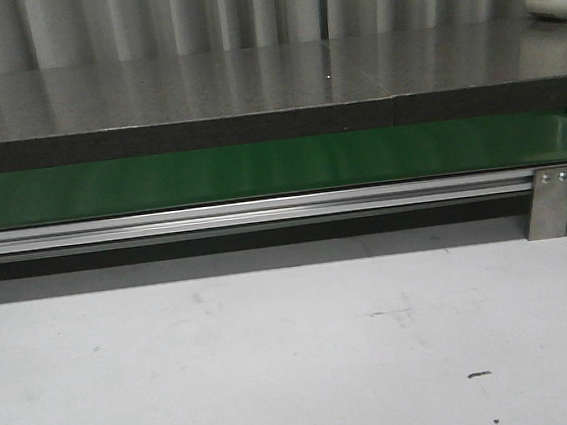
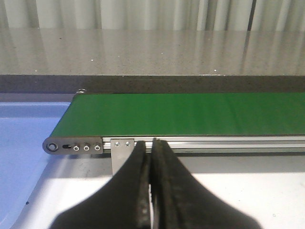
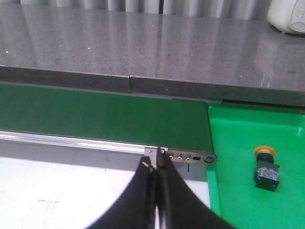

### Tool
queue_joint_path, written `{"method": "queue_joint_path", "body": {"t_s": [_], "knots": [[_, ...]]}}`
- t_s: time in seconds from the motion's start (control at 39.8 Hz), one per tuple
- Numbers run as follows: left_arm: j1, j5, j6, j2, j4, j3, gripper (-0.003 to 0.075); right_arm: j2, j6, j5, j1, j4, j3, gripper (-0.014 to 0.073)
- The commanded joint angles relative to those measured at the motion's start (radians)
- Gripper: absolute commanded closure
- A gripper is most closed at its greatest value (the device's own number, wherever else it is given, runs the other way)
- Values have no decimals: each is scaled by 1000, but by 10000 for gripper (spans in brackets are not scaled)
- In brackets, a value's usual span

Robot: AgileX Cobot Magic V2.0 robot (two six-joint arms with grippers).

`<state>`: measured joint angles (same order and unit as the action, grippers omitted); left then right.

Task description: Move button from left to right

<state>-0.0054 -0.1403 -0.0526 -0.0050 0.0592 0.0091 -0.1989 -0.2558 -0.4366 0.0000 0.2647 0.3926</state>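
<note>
Front view: only the bare green belt [image 1: 260, 172] is seen; left wrist view: the left gripper [image 2: 151, 152] is pressed together, empty; right wrist view: the right gripper [image 3: 156, 167] is likewise closed, the button [image 3: 266, 169] lies in the green tray [image 3: 238, 143] past the belt's end, so nothing is judged left to grasp.

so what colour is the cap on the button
Orange-yellow, on the button; right wrist view shows it best.

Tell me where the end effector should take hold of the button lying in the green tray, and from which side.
The button lies in the green tray just past the belt end, yellow cap toward the counter. Probably best to grip the black boxy body across its flat sides, coming from above: the round cap would slip. The right end effector is shut and must open first.
</note>
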Motion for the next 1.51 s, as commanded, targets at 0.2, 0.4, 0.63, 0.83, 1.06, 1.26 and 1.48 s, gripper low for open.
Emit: {"method": "queue_joint_path", "body": {"t_s": [0.2, 0.4, 0.63, 0.83, 1.06, 1.26, 1.48], "knots": [[-8, 86, 9, -17, 8, 28, 741, -12, -6, 83, 1, 7, 27, 662], [-8, 86, 9, -17, 8, 28, 741, -12, -6, 84, 1, 7, 27, 662], [-8, 86, 9, -17, 8, 28, 741, -11, 33, 291, 11, -20, -103, 662], [-8, 86, 9, -17, 8, 28, 741, 70, 287, 406, 22, -198, -313, 662], [-8, 86, 9, -17, 8, 28, 741, 187, 298, 336, 22, -198, -412, 662], [-8, 86, 9, -17, 8, 28, 741, 226, 298, 306, 20, -198, -412, 662], [-8, 86, 9, -17, 8, 28, 741, 226, 298, 306, 20, -198, -411, 662]]}}
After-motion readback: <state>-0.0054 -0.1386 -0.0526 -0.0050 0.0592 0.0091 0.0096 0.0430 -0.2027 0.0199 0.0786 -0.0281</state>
